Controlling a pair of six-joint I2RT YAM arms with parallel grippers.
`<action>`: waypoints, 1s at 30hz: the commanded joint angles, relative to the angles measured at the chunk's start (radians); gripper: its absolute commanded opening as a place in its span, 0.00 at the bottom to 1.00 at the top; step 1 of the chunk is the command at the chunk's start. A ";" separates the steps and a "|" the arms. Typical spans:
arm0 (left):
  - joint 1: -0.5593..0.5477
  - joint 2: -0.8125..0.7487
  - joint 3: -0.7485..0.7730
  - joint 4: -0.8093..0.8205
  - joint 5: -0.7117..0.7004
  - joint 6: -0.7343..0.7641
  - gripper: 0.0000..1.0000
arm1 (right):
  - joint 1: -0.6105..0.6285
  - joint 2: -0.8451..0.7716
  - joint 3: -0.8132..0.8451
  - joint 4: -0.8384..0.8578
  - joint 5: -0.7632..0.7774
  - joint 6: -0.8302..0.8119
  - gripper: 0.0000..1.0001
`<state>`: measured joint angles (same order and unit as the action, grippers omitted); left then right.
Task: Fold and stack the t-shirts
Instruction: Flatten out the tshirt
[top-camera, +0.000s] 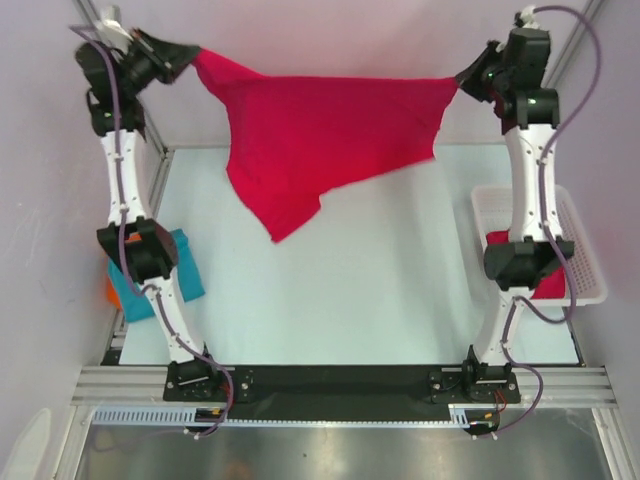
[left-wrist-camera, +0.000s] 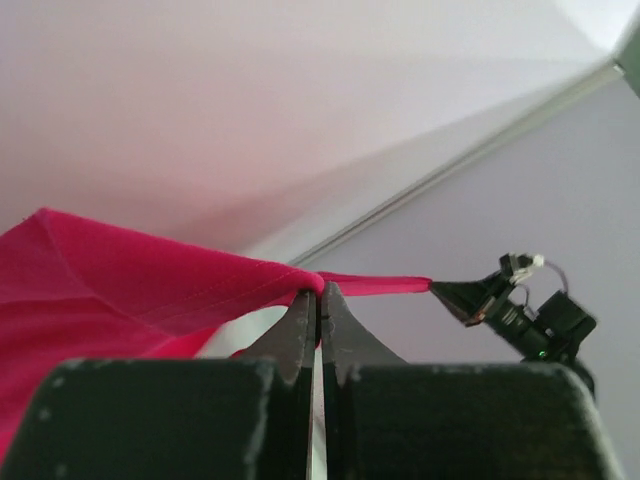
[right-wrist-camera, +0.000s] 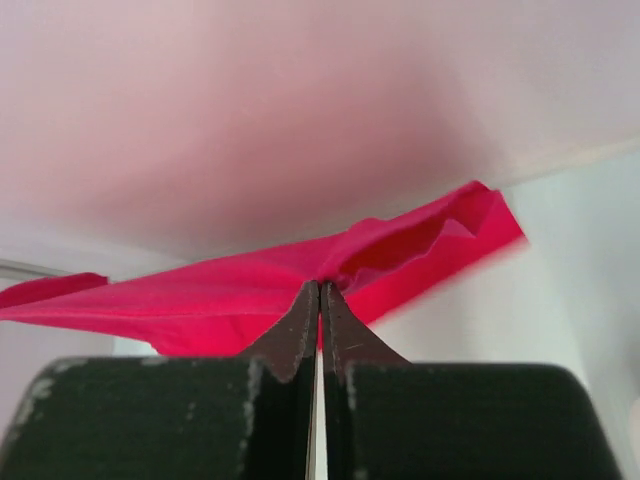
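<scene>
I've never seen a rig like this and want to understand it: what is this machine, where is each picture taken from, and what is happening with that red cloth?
The machine is two robot arms bolted side by side at the near edge of a table. The wide picture looks down from above and behind them. The other two pictures come from a small camera on each wrist, so that arm's own dark fingers fill the bottom. The left gripper and the right gripper are both shut on one crimson t-shirt, holding it stretched in the air between them. On the table, a teal t-shirt lies by the left arm. A white mesh basket on the right holds a second crimson t-shirt.
</scene>
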<state>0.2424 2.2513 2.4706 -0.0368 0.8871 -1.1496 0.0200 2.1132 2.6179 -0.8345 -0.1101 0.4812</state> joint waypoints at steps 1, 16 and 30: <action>0.012 -0.407 0.016 0.115 -0.020 0.191 0.00 | 0.006 -0.321 -0.065 0.167 0.032 -0.068 0.00; -0.009 -0.597 -1.048 0.196 0.105 0.286 0.00 | 0.127 -0.350 -0.968 0.172 -0.053 -0.115 0.00; -0.018 -1.203 -1.616 -0.182 0.079 0.455 0.00 | 0.383 -0.616 -1.263 0.048 0.095 -0.049 0.00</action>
<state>0.2192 1.1252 0.8780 -0.0914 0.9504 -0.7815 0.3843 1.5692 1.4010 -0.7475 -0.0654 0.3965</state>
